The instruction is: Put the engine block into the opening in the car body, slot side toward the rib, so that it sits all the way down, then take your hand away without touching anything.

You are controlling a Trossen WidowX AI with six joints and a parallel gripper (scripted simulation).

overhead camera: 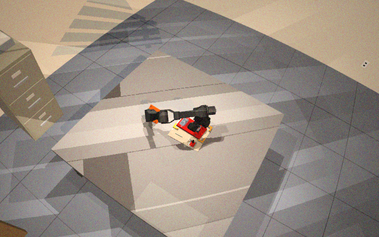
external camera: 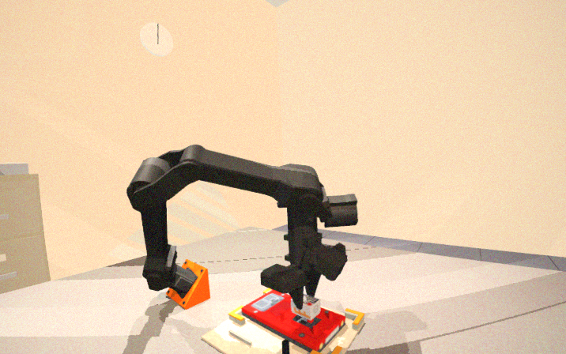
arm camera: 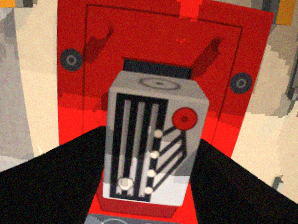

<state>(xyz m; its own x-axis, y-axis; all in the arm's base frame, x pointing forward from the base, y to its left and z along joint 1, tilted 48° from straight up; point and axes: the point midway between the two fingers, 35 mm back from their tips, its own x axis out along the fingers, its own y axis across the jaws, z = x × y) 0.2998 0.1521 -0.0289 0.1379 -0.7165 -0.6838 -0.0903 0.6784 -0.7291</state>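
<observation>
Engine block over the car body
End effector [external camera: 306,297] grips the block [arm camera: 152,139], held just above the body's [external camera: 275,314] dark opening [arm camera: 157,68].

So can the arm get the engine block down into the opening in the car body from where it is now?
Probably yes. The pincer is shut on the engine block, held upright just above the red car body, and nothing visible lies between the block and the dark opening.

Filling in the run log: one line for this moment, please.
phase: insertion | gripper: shut on engine block | block: above car body opening, not seated | hand: not withdrawn
</observation>
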